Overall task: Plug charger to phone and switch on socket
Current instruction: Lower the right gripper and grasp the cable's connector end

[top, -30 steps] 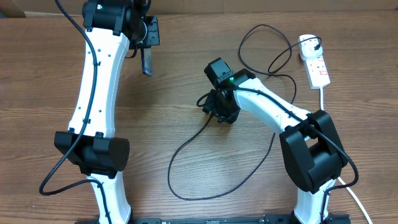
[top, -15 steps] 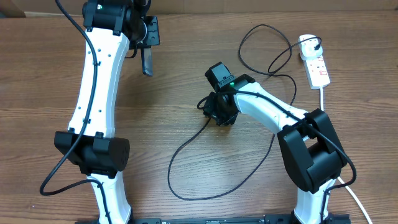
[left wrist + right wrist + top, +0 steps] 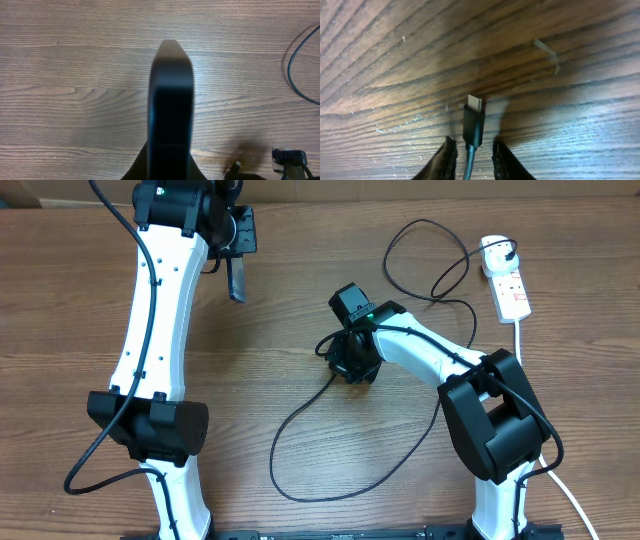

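Wood-grain surface (image 3: 395, 50), close up: right fingers (image 3: 445, 159) sit narrowly apart astride the charger (image 3: 472, 127), just behind its plug tip (image 3: 474, 102); a square pinch there looks best. Left fingers (image 3: 170, 100) are pressed together.

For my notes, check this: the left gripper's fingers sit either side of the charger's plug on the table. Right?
No, it is the right gripper, not the left: its fingers sit either side of the charger's plug on the table, as the right wrist view shows.
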